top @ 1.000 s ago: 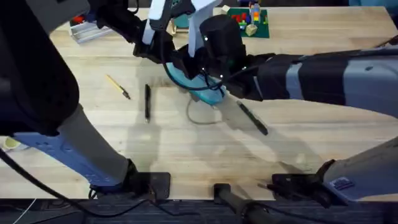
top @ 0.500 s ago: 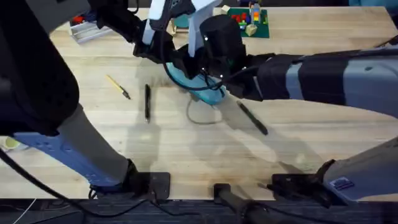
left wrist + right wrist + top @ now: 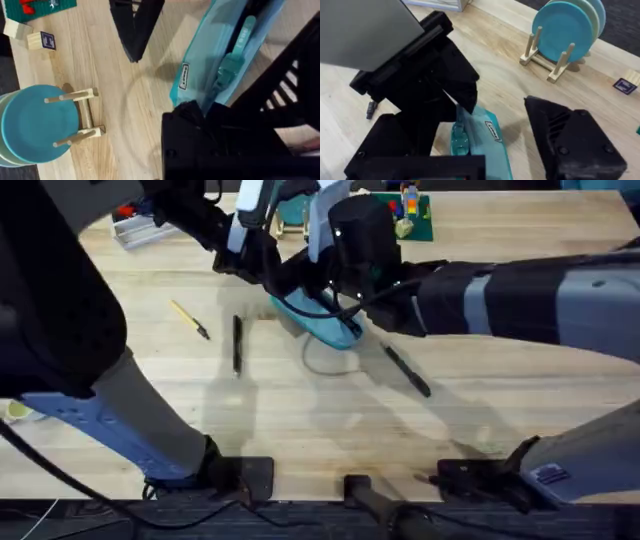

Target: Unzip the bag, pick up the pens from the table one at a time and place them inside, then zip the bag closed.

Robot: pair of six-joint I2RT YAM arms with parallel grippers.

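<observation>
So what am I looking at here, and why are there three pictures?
These are two robot arms at a pale wooden table. One camera looks down from above; the other two ride on the arms' wrists, so they see close up. Both arms meet over a light blue-teal fabric pencil pouch, also seen near the left hand and right hand. The left hand grips the pouch; the right hand is open. Two slim black pens lie on the wood, one left of the pouch and one to its right, beside a thin yellow stick. The teal discs on a wooden stand are just clutter.
</observation>
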